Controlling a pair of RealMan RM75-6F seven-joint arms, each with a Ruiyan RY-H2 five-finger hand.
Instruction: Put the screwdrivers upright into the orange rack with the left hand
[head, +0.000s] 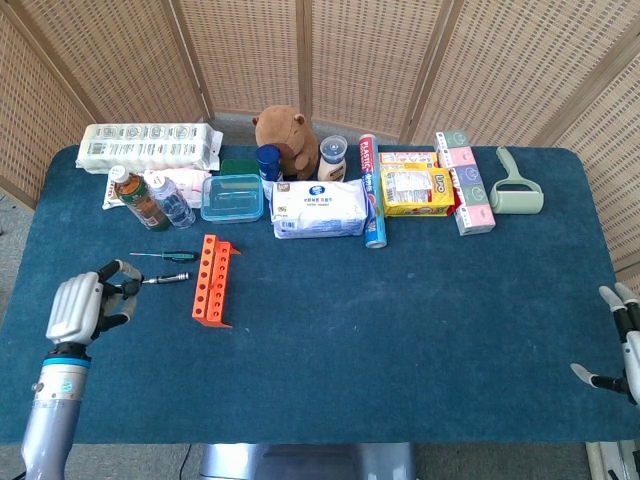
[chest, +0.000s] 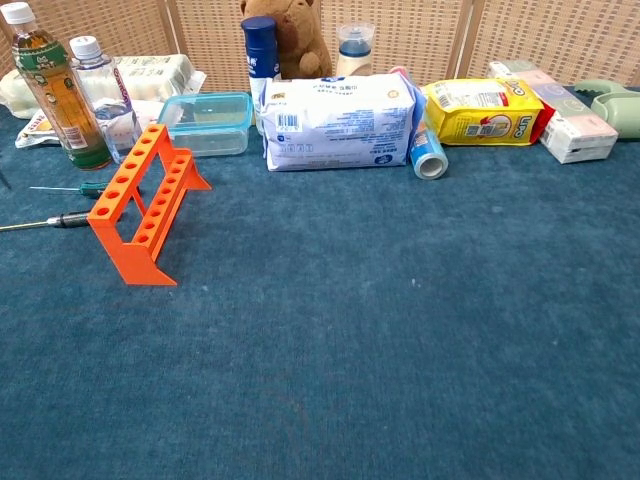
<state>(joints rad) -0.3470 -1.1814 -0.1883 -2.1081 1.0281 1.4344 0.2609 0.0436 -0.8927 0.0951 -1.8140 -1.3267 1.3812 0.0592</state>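
- The left hand (head: 80, 306) hovers over the near-left part of the bench (head: 400, 320), its forearm rising from the bottom edge of the head view; the chest view does not show it.
- Its fingers (head: 112, 270) are curled around a third screwdriver.
- The black-handled screwdriver (head: 165, 279) lies flat on the bench just beyond those fingertips, its handle end toward the orange rack (head: 211, 279); the head view does not settle whether a fingertip touches the shaft.
- The green-handled screwdriver (head: 163, 256) lies flat a little farther back, apart from the hand, between the bottles (head: 150, 200) and the rack.
- The rack stands upright on the bench with no tool in its holes, just right of the two screwdrivers lying there.
- The right hand (head: 622, 345) shows only at the right edge of the head view, off the bench's near-right corner, fingers spread and holding nothing.
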